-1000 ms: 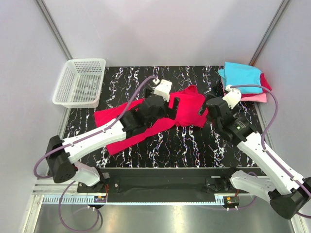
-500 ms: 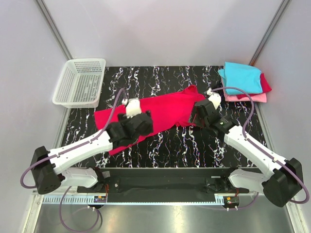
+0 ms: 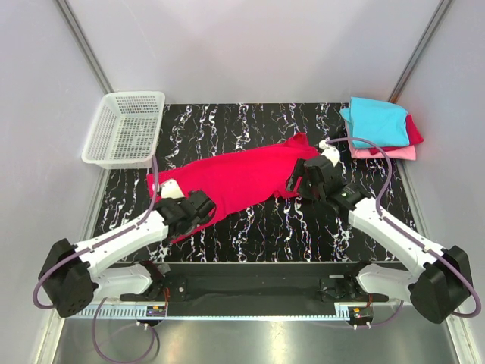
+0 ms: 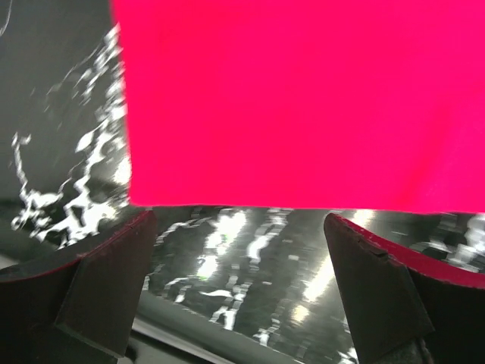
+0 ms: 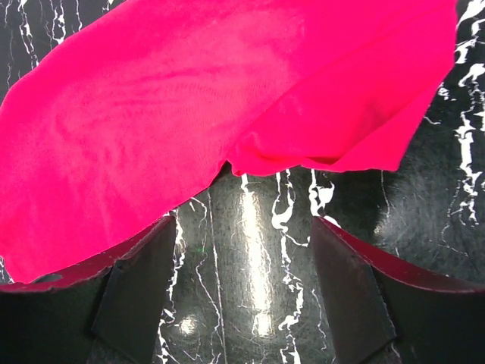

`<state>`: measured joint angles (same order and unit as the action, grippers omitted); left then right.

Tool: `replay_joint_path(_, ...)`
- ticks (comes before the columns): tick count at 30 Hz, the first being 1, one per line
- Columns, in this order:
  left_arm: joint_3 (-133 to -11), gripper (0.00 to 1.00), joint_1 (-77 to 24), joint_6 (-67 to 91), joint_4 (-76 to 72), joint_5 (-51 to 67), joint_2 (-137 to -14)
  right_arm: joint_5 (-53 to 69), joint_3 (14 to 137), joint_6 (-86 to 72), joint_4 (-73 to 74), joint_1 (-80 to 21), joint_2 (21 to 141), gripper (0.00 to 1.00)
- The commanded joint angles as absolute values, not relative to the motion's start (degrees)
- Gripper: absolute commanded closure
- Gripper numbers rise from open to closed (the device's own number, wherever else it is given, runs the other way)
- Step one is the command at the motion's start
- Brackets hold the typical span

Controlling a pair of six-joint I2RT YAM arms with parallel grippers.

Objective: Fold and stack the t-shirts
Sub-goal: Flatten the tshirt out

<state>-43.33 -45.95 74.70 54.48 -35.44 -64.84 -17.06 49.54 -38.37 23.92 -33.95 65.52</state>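
The crimson-red t-shirt [image 3: 242, 176] is laid slantwise on the marble table [image 3: 303, 227], long axis near-left to far-right, with the left gripper [image 3: 201, 211] placed at its near-left edge and the right gripper [image 3: 298, 180] at its right end, both spread apart and empty.

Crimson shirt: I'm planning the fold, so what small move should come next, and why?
Probably advance the left gripper and right gripper onto the edge of the crimson shirt, then close: both are open, the cloth edge just ahead.

No readable text, label, brand, number or sign in any view.
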Motion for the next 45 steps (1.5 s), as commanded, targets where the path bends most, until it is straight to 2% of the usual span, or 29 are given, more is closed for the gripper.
replay_joint_path(1,-40.2,0.01,-42.2,78.2,54.5,-31.7,-62.7,-15.7,49.6,-39.2,21.9,-33.7,66.9,0.21)
replay_joint_path(5,-36.9,0.05,-39.6,78.6,54.5,-30.8,-59.8,-15.1,49.7,-39.7,21.9,-33.7,68.6,0.22)
replay_joint_path(6,-36.1,0.13,-39.1,78.6,54.6,-30.7,-59.2,-15.0,49.7,-39.8,21.8,-33.7,69.0,0.22)
replay_joint_path(8,-35.4,0.20,-37.7,78.2,54.6,-30.4,-59.1,-15.0,49.9,-40.1,21.9,-33.7,69.3,0.22)
replay_joint_path(13,-32.8,0.29,-36.7,78.0,51.9,-27.4,-61.3,-15.4,49.9,-40.7,22.1,-33.7,69.5,0.22)
replay_joint_path(28,-30.0,0.37,-34.9,77.3,48.0,-27.4,-63.4,-16.6,49.8,-41.0,23.3,-33.6,69.7,0.21)
replay_joint_path(42,-31.6,0.38,-33.1,74.8,48.1,-30.3,-64.2,-17.1,50.7,-40.6,24.0,-33.7,71.9,0.20)
replay_joint_path(45,-32.3,0.43,-33.0,74.2,48.0,-31.4,-64.2,-17.0,51.0,-40.6,24.2,-33.7,72.9,0.20)
